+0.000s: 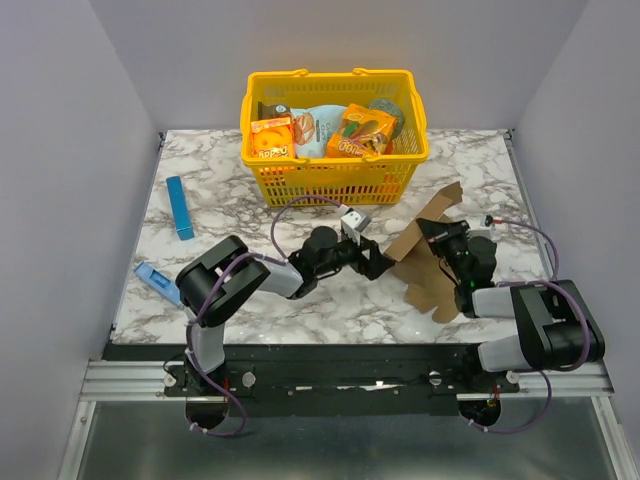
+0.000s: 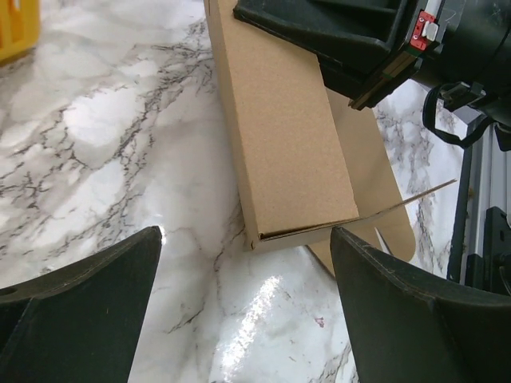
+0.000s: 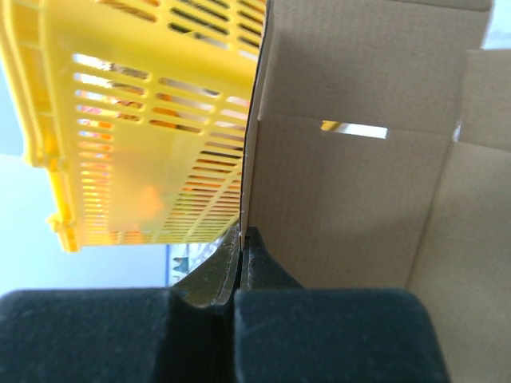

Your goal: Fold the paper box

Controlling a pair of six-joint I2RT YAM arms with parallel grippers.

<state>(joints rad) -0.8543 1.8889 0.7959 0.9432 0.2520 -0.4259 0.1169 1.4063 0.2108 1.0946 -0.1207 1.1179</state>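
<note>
Paper box: plain brown cardboard, half-folded, one panel raised, notched flaps splayed. Sits right of centre on marble table, near yellow basket. Right gripper pinches a thin upright panel edge. Left gripper spread wide, empty, facing the folded end.

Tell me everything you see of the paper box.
The paper box is plain brown cardboard, partly folded: one long panel doubled over, notched flaps spread on the marble table, one flap raised near the yellow basket. The right gripper is shut on a panel edge; the open left gripper faces the folded end, apparently not touching.
</note>
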